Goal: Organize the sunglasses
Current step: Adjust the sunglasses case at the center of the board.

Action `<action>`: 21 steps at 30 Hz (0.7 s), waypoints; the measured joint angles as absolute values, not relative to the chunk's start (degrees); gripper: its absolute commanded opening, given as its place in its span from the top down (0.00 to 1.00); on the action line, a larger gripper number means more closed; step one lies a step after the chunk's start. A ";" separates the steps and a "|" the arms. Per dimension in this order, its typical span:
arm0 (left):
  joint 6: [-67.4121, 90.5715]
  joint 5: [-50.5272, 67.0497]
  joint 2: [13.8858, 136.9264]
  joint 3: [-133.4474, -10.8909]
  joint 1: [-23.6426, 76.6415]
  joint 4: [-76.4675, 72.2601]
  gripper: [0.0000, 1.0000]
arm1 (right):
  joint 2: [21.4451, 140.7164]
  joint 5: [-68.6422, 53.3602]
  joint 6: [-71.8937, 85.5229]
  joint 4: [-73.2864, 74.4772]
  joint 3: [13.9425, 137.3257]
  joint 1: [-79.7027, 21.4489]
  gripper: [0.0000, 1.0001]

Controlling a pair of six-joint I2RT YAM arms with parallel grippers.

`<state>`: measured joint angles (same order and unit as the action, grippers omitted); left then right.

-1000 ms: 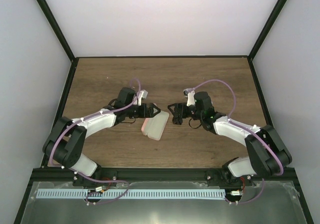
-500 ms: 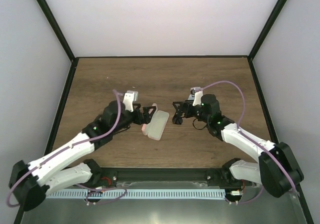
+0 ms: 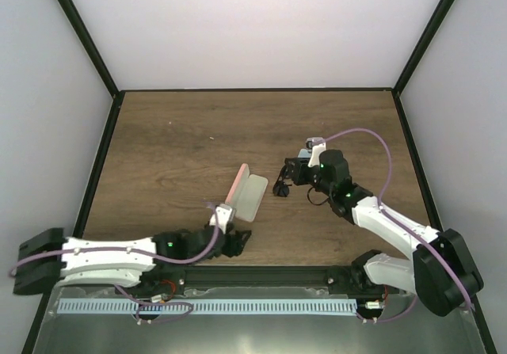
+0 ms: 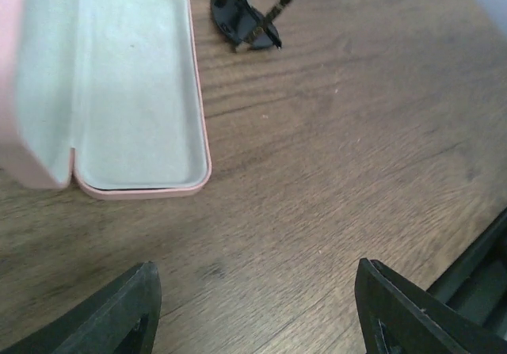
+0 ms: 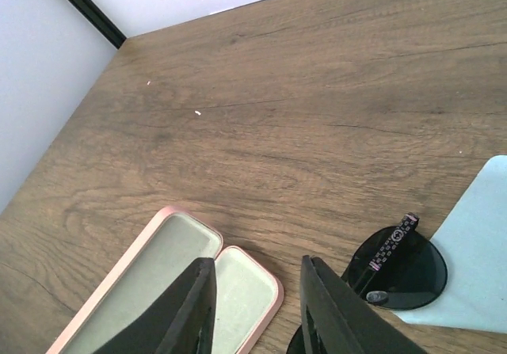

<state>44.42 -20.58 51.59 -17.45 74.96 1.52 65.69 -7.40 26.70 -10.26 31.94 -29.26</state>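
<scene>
I am reading the sunglasses (image 5: 400, 268) as lying at the lower right of the right wrist view, just right of the right gripper (image 5: 260, 275) and partly on the light blue cloth (image 5: 475, 243), their long axis roughly parallel to the pink case (image 3: 252, 196). The right gripper's fingers are standing narrowly apart, pinching nothing, and this arm is nearer; the left gripper (image 4: 255, 291), spread wide and empty, is sitting just below the case in the top view. The case is lying open, holding nothing
</scene>
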 measured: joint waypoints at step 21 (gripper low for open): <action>41.58 -26.94 89.19 -36.23 74.41 -4.54 0.37 | 65.84 -6.35 26.63 -8.27 31.94 -29.30 0.84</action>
